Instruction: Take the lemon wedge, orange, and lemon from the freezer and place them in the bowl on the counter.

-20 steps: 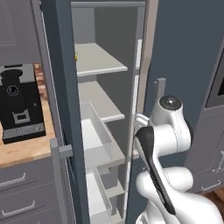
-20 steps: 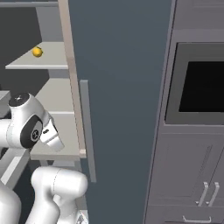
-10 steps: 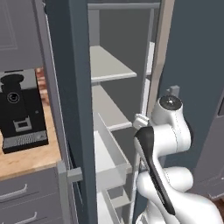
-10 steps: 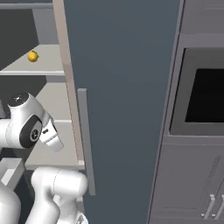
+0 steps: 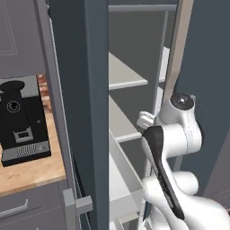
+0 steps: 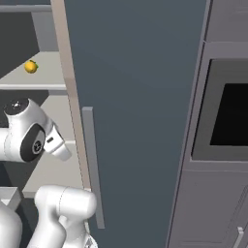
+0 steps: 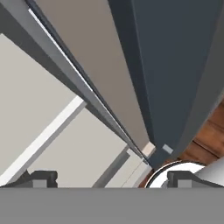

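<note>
Hidden: orange and lemon wedge can't be made out.
Lemon (image 6: 31,66): on upper freezer (image 6: 140,97) shelf.
Hand (image 7: 109,179): fingers spread wide, holding nothing.
Desk (image 5: 27,173): light wood, carries black coffee machine (image 5: 20,121).

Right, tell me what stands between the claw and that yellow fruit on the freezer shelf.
Nothing visible blocks it. The freezer door is swung open and the small yellow fruit, probably the lemon, sits in plain sight on an upper shelf. The open claw is at mid-height, below the fruit, so it would need to rise and turn toward that shelf.
</note>
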